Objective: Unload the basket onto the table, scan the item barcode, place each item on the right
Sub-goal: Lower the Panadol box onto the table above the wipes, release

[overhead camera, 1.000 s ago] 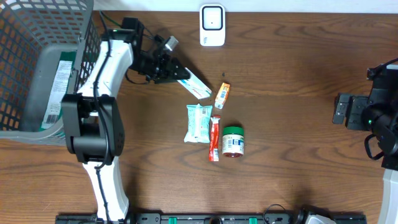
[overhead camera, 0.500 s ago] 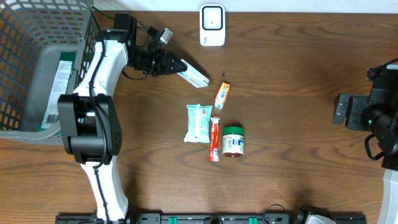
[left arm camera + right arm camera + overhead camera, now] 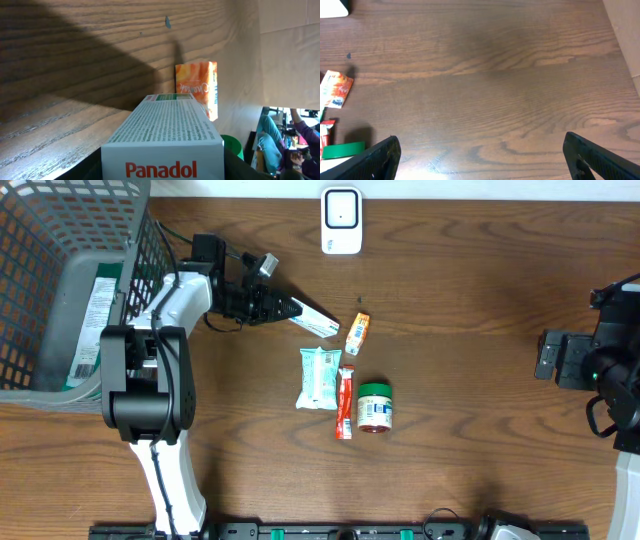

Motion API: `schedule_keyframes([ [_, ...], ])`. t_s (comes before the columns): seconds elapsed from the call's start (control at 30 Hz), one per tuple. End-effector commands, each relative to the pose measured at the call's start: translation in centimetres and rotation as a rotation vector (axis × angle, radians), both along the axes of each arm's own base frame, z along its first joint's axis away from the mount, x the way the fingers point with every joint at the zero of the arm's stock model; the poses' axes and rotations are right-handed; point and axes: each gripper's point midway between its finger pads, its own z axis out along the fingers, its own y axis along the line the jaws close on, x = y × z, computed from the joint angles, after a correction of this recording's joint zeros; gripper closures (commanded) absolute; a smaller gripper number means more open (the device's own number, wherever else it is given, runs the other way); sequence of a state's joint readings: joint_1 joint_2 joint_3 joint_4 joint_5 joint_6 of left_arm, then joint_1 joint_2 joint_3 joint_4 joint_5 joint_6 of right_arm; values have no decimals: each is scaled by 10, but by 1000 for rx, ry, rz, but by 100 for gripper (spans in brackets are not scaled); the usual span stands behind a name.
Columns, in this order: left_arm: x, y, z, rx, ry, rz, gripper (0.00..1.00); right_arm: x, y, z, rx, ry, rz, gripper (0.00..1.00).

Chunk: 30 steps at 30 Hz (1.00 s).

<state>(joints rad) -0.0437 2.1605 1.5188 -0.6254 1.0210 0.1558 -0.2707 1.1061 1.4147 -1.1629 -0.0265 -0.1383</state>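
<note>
Panadol box point(image 3: 315, 318) in left tool point(image 3: 289, 308) — long axis outward, toward orange sachet point(image 3: 357, 333)

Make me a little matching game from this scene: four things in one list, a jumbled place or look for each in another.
1 Panadol box
2 jar
3 white scanner
4 grey basket

A top middle of the overhead view
B far left of the overhead view
C held in the left gripper
D green lid

Pairs: 1-C, 2-D, 3-A, 4-B.
</note>
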Motion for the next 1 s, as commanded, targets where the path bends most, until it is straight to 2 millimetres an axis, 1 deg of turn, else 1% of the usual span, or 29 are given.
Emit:
schedule_keyframes([
  [0.0, 1, 11, -22, 116, 12, 22, 44, 0, -2, 4, 5, -12, -14, 1],
  [0.1, 3, 20, -32, 193, 8, 38, 44, 0, -2, 4, 5, -12, -14, 1],
  [0.13, 3, 22, -34, 207, 7, 41, 39, 0, -2, 4, 5, -11, -15, 1],
  [0.17, 4, 24, -35, 219, 7, 43, 37, 0, -2, 4, 5, -12, -14, 1],
  [0.4, 6, 36, -45, 314, 3, 63, 33, 0, -2, 4, 5, -12, -14, 1],
  [0.47, 7, 39, -47, 333, 3, 67, 27, 0, -2, 4, 5, -12, -15, 1],
  [0.5, 7, 39, -48, 336, 3, 68, 21, 0, -2, 4, 5, -11, -14, 1],
  [0.57, 7, 42, -49, 352, 2, 72, 14, 0, -2, 4, 5, -12, -14, 1],
  [0.63, 8, 47, -53, 387, 3, 79, 12, 0, -2, 4, 5, -12, -15, 1],
  [0.73, 8, 48, -54, 397, 3, 81, 12, 0, -2, 4, 5, -12, -14, 1],
  [0.83, 12, 49, -48, 394, -8, 96, 11, 0, -2, 4, 5, -11, -15, 1],
  [0.9, 18, 50, -36, 386, -16, 127, 11, 0, -2, 4, 5, -12, -15, 1],
  [0.93, 22, 50, -27, 381, -30, 140, 11, 0, -2, 4, 5, -12, -14, 1],
  [0.97, 28, 49, -4, 372, -74, 161, 11, 0, -2, 4, 5, -12, -15, 1],
])
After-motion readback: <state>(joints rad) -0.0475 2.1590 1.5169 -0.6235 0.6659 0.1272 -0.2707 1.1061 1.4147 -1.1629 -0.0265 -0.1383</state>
